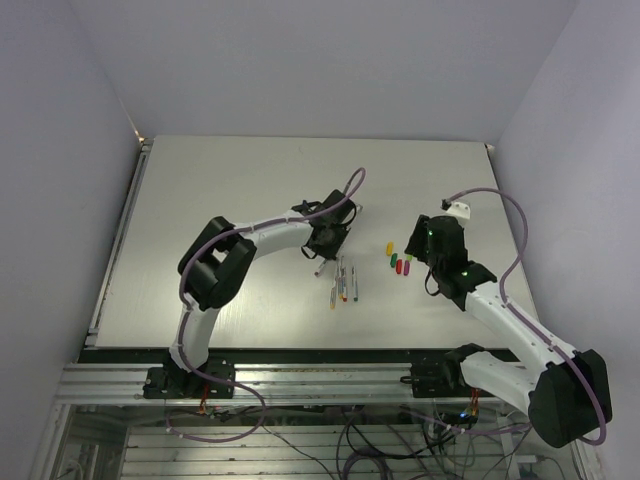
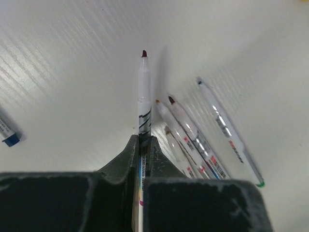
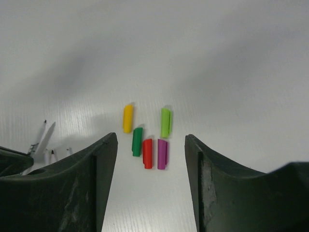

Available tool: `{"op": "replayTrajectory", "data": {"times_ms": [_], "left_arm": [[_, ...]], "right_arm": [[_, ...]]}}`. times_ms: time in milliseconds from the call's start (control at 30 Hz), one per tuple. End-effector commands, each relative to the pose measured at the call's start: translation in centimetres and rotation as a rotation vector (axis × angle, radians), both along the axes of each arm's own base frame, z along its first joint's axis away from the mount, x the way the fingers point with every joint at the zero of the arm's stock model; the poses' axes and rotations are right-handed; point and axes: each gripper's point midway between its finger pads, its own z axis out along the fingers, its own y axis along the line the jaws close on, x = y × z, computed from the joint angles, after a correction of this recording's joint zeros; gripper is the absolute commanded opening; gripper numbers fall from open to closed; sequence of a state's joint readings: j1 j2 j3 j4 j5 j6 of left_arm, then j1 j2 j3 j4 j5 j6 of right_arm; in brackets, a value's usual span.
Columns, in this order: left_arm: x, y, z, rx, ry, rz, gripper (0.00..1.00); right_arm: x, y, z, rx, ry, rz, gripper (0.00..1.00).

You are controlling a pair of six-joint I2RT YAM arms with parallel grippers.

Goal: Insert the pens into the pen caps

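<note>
Pen pinched, caps waiting.
My left claw (image 2: 143, 143) is clamped on one pen (image 2: 144, 92), tip out for capping; right claw (image 3: 151, 140) gapes empty, caps (image 3: 165, 123) at twelve o'clock.

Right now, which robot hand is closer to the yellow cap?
Right. The right gripper hangs open close by the yellow cap. The left gripper is farther off, over by the pens, shut on one pen.

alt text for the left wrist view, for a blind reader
The left gripper is shut on a white pen whose dark red tip points away from the camera. Several more pens lie on the white table to its right in the frame.
</note>
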State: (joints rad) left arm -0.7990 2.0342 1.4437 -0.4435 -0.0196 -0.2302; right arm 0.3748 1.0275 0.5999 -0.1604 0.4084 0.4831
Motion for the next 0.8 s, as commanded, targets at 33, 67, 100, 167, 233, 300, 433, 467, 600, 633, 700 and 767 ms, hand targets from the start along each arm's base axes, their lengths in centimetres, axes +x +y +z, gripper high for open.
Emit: {"op": "replayTrajectory", "data": {"times_ms": [33,67,100,167,233,300,433,467,600,633,700,767], "left_arm": [[0.6,-2.1,4.9,-0.205,-0.060,-0.005,0.07],[0.6,-2.0,5.1,-0.211,-0.056,-0.002,0.07],[0.7,-1.9,5.4,-0.221,-0.052,0.000,0.07],[0.6,-1.8,5.7,-0.236,-0.042,-0.001,0.07],[0.4,-1.7,6.0,-0.252,-0.040,-0.001,0.07],[0.2,-1.7,6.3,-0.277,-0.039,-0.003,0.07],[-0.2,-2.1,6.9,-0.346,-0.036,-0.010,0.07],[-0.2,-2.3,7.2,-0.365,-0.039,-0.014,0.07],[-0.5,-2.4,7.1,-0.383,-0.027,-0.028,0.07],[-0.5,-2.4,7.0,-0.380,-0.024,-0.030,0.07],[-0.5,-2.3,6.7,-0.375,-0.020,-0.027,0.07],[-0.5,-2.3,6.4,-0.372,-0.015,-0.027,0.07]], "right_arm": [[-1.2,0.2,-3.2,0.025,0.087,-0.003,0.51],[-1.3,0.3,-3.5,0.030,0.094,-0.003,0.50],[-1.4,0.3,-3.8,0.036,0.100,-0.007,0.48],[-1.5,0.4,-4.6,0.043,0.120,-0.015,0.45],[-1.6,0.4,-5.3,0.040,0.145,-0.020,0.43],[-1.6,0.4,-5.9,0.033,0.169,-0.022,0.40],[-1.5,0.5,-6.9,0.019,0.201,-0.025,0.37],[-1.4,0.4,-7.1,0.015,0.206,-0.029,0.37],[-1.0,0.3,-7.6,-0.002,0.226,-0.040,0.35],[-0.9,0.4,-7.7,-0.005,0.228,-0.040,0.35],[-0.6,0.5,-7.9,-0.009,0.230,-0.037,0.34],[-0.4,0.5,-8.1,-0.016,0.234,-0.039,0.33]]}}
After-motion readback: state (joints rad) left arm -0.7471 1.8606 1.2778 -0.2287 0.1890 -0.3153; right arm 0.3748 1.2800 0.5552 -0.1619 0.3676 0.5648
